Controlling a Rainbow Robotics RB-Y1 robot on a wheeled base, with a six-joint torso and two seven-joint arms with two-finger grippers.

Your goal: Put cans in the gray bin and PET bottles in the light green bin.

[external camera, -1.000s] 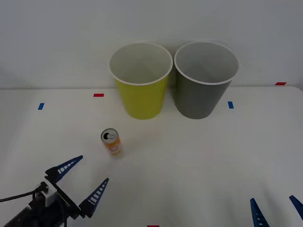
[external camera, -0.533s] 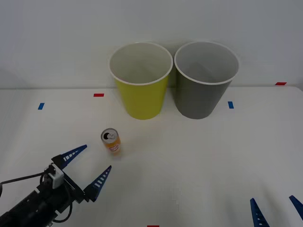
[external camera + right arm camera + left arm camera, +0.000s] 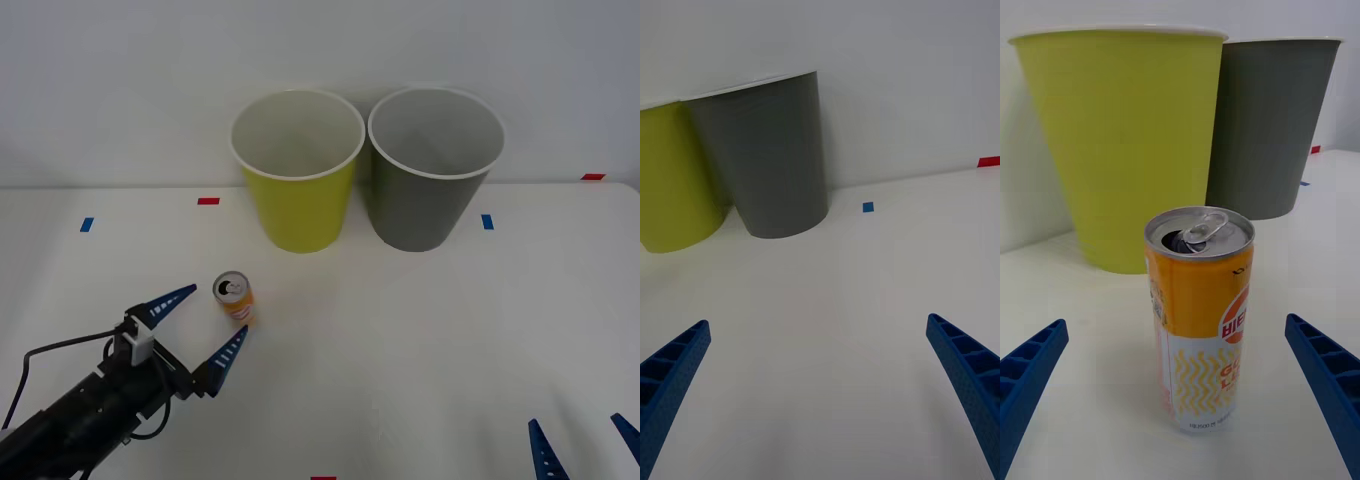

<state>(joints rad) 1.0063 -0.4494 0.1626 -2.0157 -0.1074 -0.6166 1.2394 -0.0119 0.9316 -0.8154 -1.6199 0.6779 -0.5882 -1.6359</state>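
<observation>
While the right gripper (image 3: 585, 445) waits well above the worktop at the near right edge with jaws spread, the left gripper (image 3: 201, 322) sits with jaws released, just short of the can (image 3: 234, 297), which stands upright on the white worktop (image 3: 420, 340). Farther back stand the light green bin (image 3: 297, 170) and the gray bin (image 3: 432, 168), side by side.

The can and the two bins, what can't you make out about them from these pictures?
- Can: the label wraps out of sight in the left wrist view, so its lettering is cut short; in the front view it is too small to read.
- Light green bin and gray bin: their own walls hide the bottoms inside in the front view.
- Right gripper: the front view's bottom edge cuts off all but the fingertips.
</observation>
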